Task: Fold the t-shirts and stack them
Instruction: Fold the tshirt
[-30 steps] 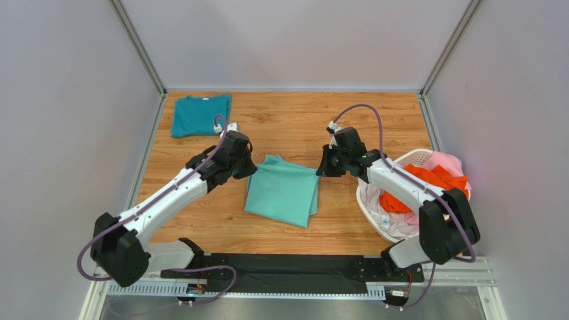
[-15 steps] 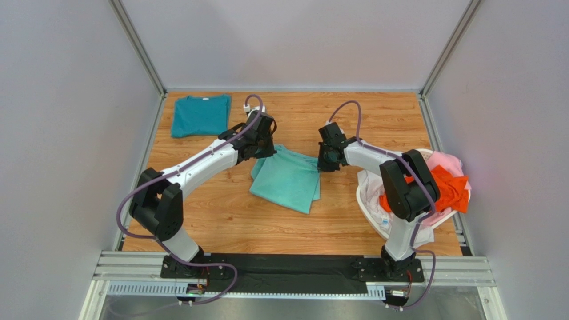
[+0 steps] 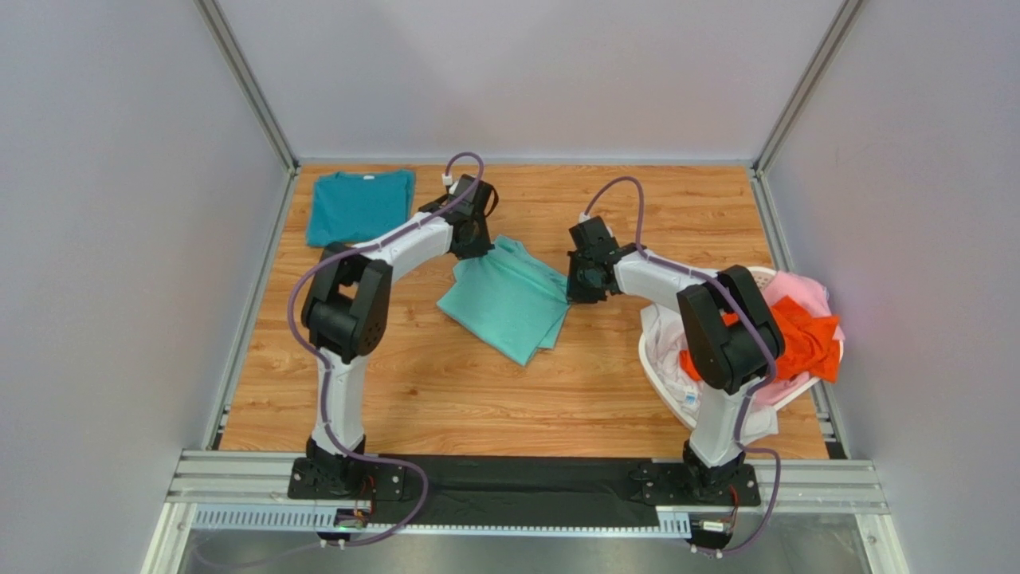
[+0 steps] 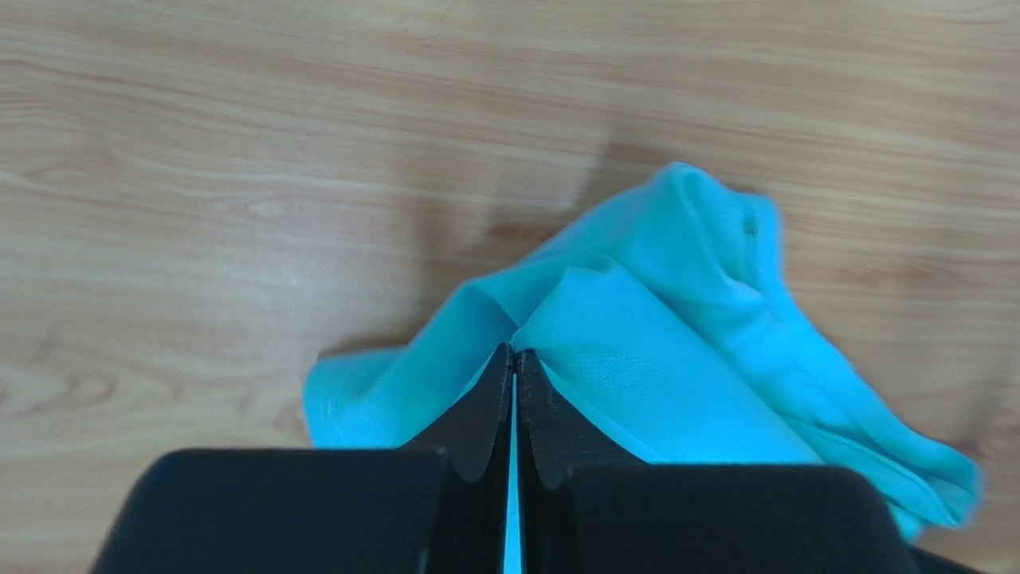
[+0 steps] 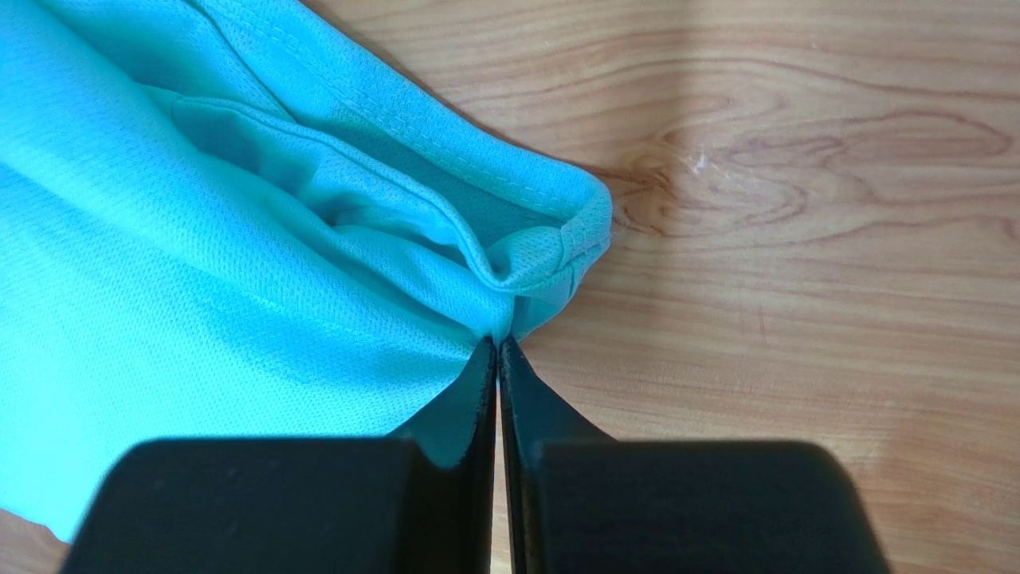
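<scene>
A folded mint-aqua t-shirt [image 3: 509,299] lies tilted on the wooden table, mid-way between the arms. My left gripper [image 3: 477,245] pinches its far left corner, jaws shut on the mint-aqua cloth [image 4: 623,359], which bunches up ahead of the tips [image 4: 515,349]. My right gripper [image 3: 576,291] is shut on the shirt's right corner, the hemmed edge [image 5: 527,239] folded over just past the tips [image 5: 497,341]. A darker teal t-shirt [image 3: 357,206] lies folded at the far left corner. Orange [image 3: 800,335], pink [image 3: 800,291] and white [image 3: 706,401] t-shirts are heaped in the basket.
A white plastic laundry basket [image 3: 745,285] stands at the table's right edge beside the right arm. Grey walls with metal posts close in the table on three sides. Bare wood [image 3: 479,407] shows between the mint-aqua shirt and the arm bases.
Both grippers have carried the mint-aqua t-shirt away from the bases, turning it. The left arm has stretched far out; the right arm has moved less.
</scene>
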Robot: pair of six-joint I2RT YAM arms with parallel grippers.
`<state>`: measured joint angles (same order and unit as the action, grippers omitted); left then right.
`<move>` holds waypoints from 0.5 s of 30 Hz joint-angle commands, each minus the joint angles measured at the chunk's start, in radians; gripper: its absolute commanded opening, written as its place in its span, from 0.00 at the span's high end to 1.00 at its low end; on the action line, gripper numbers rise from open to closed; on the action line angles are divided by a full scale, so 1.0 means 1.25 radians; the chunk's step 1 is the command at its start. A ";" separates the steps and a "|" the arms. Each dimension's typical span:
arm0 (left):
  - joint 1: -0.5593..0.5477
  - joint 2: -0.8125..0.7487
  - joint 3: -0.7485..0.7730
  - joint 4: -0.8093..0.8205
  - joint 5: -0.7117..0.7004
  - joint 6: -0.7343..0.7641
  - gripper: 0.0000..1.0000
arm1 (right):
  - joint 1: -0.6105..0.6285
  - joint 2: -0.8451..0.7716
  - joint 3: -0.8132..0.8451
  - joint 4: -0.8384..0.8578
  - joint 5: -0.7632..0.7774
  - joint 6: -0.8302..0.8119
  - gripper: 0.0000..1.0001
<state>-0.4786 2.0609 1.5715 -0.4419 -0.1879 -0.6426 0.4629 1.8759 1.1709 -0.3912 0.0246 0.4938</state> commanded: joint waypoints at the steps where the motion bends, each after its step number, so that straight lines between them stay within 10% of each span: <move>1: 0.031 0.067 0.052 0.004 0.065 0.039 0.97 | -0.006 0.057 -0.018 -0.052 0.042 -0.039 1.00; 9: 0.032 0.094 0.038 0.021 0.056 0.065 0.83 | -0.010 0.047 0.025 -0.088 0.065 -0.049 0.89; 13: 0.032 0.019 0.015 0.004 0.040 0.069 0.15 | -0.011 0.006 0.089 -0.131 0.087 -0.072 0.61; 15: 0.031 -0.049 0.002 -0.001 0.029 0.074 0.02 | -0.011 -0.035 0.114 -0.157 0.099 -0.081 0.58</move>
<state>-0.4458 2.1433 1.6005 -0.4026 -0.1135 -0.5751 0.4587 1.8923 1.2514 -0.4938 0.0811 0.4358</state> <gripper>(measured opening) 0.945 0.413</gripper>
